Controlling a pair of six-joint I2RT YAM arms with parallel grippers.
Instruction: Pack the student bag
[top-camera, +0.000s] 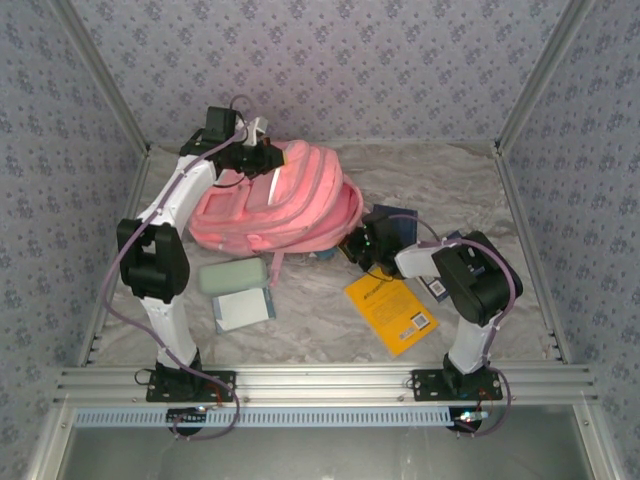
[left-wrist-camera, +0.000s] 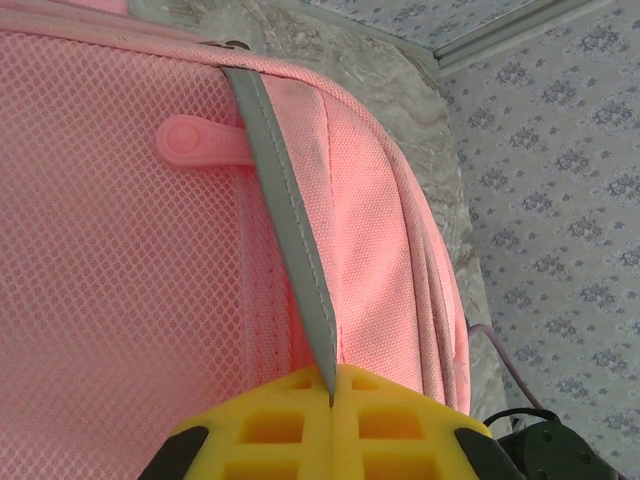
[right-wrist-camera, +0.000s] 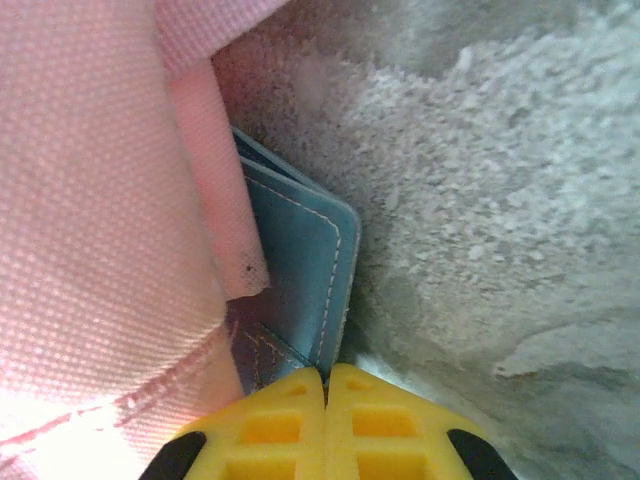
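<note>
The student bag, a big pink backpack, lies flat at the middle back of the table. My left gripper is at its far top edge. In the left wrist view the left gripper is shut on the grey reflective strip that runs across the pink mesh. My right gripper is low at the bag's near right edge. The right gripper is shut on the corner of a blue stitched wallet that pokes out from under the pink fabric.
On the marbled table lie a yellow book in front of the right arm, a green pouch and a pale blue notebook in front of the bag. A dark blue item sits behind the right wrist.
</note>
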